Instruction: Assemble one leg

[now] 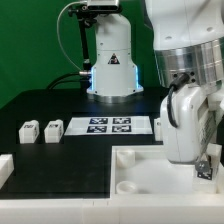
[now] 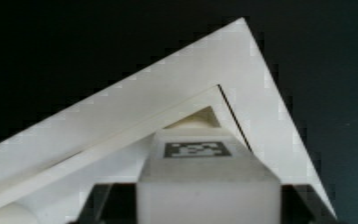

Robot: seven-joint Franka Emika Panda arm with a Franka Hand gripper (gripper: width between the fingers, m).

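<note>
Clearly the gripper (image 2: pixel 197 205) is clenched on the leg (image 2: pixel 201 160), whose tag faces the wrist camera, and holds it over a corner of the large white square part (image 1: pixel 135 170), probably to line it up with a mounting spot there. That part lies at the table's (image 1: pixel 40 105) near edge. Two spare legs (image 1: pixel 40 130) wait toward the exterior view's left, beside the marker board (image 1: pixel 108 126).

The desk (image 1: pixel 50 105) is black. On it lies the marker board (image 1: pixel 108 126), flat near the middle. Toward the exterior view's left sit two small white legs (image 1: pixel 28 132) (image 1: pixel 52 129) side by side, close but apart. A large white walled tray (image 1: pixel 150 172) rests at the near edge
</note>
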